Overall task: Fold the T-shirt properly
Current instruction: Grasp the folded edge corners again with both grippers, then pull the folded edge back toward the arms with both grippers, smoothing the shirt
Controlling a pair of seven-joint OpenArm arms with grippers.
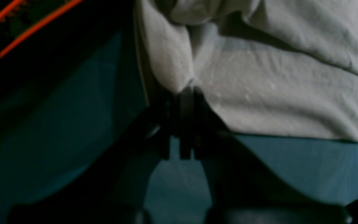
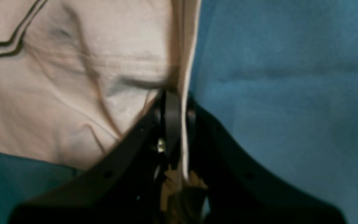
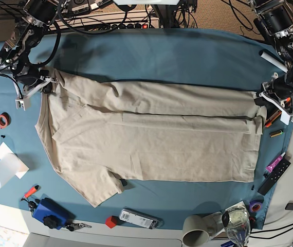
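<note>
The shirt (image 3: pixel 151 139) lies spread across the middle of the bench (image 3: pixel 167 51), collar end toward nine o'clock in the base view, hem end toward three. Its far long edge is already turned in as a band, one sleeve sticks out at about seven o'clock.

My right jaws (image 2: pixel 174 96) are clamped on the shirt's edge at the collar-end corner, around ten o'clock; a thin fold of fabric runs down between them. My left jaws (image 1: pixel 186 90) are pinched together on a gathered tuck at the hem-end corner, near three o'clock.

I judge the step to be drawing the whole shirt toward twelve o'clock to smooth it. To do it well I should draw both corners together and level, keep the edge between them taut without stretching, and lay it down parallel to the near edge so the shirt lies smooth.

The cloth is soft tan cotton knit, matte, creased in long shallow ridges; it will sag and drag if one side leads. The teal cover under it looks felt-like and may cling to it. Small clutter rings the bench edges, with an orange-and-black cutter right beside the shirt's hem end.
</note>
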